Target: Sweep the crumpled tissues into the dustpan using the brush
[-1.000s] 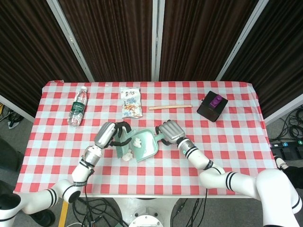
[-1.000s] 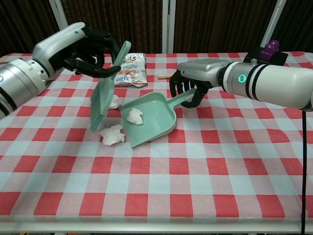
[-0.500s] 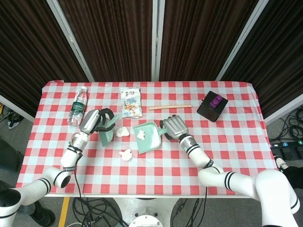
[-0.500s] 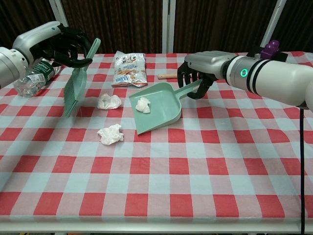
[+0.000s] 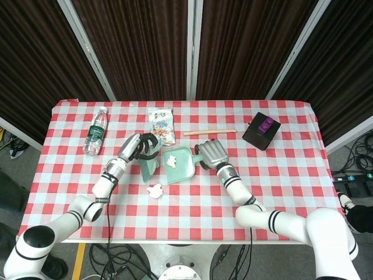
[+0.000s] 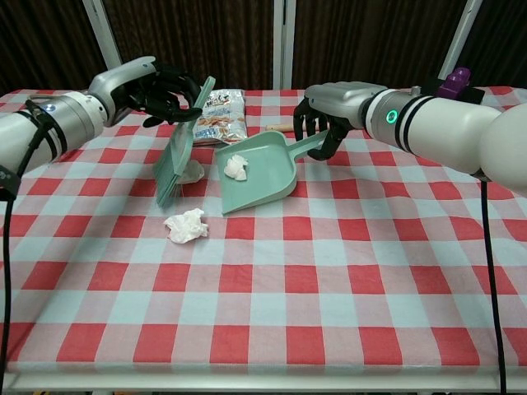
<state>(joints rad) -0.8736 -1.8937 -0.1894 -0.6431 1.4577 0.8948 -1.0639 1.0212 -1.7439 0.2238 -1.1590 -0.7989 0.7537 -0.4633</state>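
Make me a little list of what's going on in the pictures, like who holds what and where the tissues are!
left hand: holds the brush
right hand: holds the dustpan by its handle
tissue in dustpan: one
tissue behind the brush: one, on the table
tissue nearest the camera: one, on the table, apart from the brush
also on the table: water bottle, snack bag, wooden stick, black box
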